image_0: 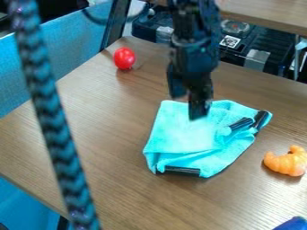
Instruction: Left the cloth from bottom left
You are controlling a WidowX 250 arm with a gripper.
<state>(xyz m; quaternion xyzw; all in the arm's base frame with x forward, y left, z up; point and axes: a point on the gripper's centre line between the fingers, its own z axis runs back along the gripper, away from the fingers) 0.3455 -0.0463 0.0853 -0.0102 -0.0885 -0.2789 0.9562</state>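
The gripper point(187, 106) hangs over the blue cloth point(180, 139), its fingers apart. A red toy point(124, 58) sits near the desk's point(90, 134) far left corner.

You looked from raised, fixed camera, slanting down over tabletop point(108, 148), facing across it toward black equipment point(273, 42) beyond far edge. Your viewpoint sat fairly near, tabletop running out of frame at right and bottom. Blurred braided cord point(55, 126) at left stood, probably, nearest your lens.
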